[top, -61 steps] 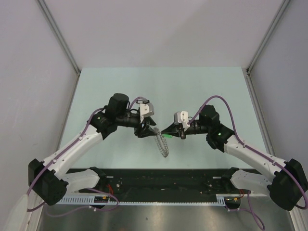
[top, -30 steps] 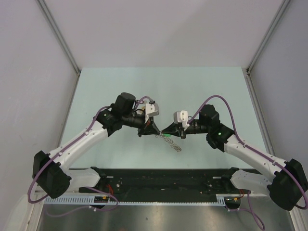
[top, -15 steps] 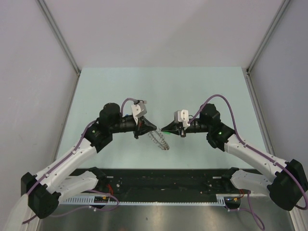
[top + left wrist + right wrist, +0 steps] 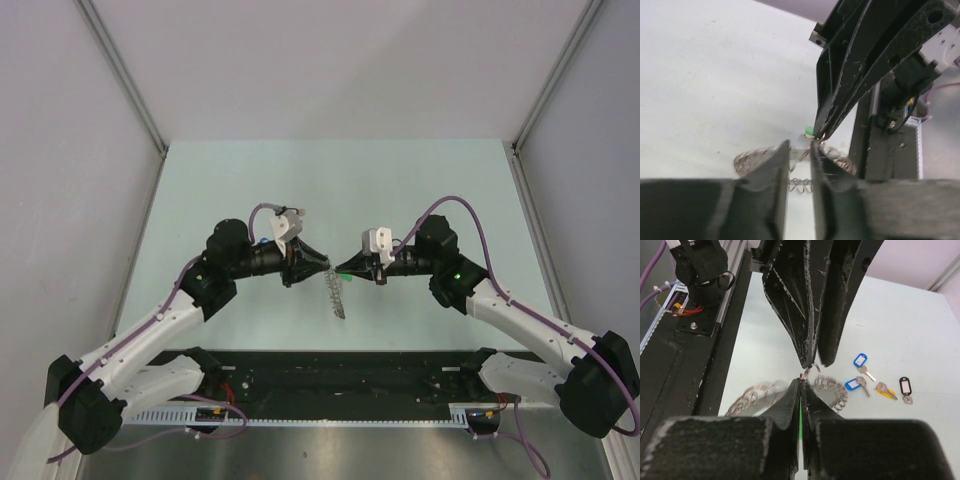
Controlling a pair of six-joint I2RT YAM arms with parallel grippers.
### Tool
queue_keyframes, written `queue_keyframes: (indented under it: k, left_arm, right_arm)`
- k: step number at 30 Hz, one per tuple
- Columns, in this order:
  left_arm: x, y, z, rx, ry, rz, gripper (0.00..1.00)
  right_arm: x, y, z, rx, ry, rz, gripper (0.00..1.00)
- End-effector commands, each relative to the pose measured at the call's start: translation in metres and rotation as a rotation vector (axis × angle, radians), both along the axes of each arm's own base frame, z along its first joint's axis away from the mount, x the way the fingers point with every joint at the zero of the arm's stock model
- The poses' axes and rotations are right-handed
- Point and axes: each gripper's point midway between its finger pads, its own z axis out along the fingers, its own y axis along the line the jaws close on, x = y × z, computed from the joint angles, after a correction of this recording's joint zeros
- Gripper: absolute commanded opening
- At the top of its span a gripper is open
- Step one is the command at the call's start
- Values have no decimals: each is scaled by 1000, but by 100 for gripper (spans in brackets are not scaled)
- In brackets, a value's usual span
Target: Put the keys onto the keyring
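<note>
Both pincers meet tip to tip over the middle of the pale worktop (image 4: 200, 180), which stretches out to its framed walls. The left pincer (image 4: 326, 267) is slightly open at the floppy, beaded metal keyring (image 4: 336, 296), which droops beneath. The right pincer (image 4: 801, 386) grasps the green key (image 4: 809, 131) by its plastic tag. Blue, yellow and black keys (image 4: 854, 384) lie near.

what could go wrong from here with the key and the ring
1. The tips of the left end effector and right end effector nearly touch, so a small push could make them collide.
2. The keyring hangs floppy from the right tips; a nudge may swing it or pull it loose.
3. The green key is pinched only by its tag; it might twist, slip and drop among the loose keys.
</note>
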Motion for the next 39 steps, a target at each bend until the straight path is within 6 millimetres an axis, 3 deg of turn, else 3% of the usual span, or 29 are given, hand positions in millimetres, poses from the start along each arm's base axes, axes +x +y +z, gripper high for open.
queue_keyframes:
  k: [1,6,10,17,39]
  left_arm:
    - [-1,9,10,44,-106,-1,39]
    - [-11,16,14,120,-155,-85,52]
    - [-16,13,12,174,-183,-175,54]
    - [-18,3,6,207,-145,-280,38]
    - [-13,-12,-5,215,-99,-338,31]
  right_arm:
    - [-2,3,24,47,-52,19,0]
    - [-3,3,25,47,-55,24,0]
    - [-5,2,25,48,-57,30,0]
    - [-6,3,26,50,-60,34,0]
    - [-6,4,24,48,-54,37,0]
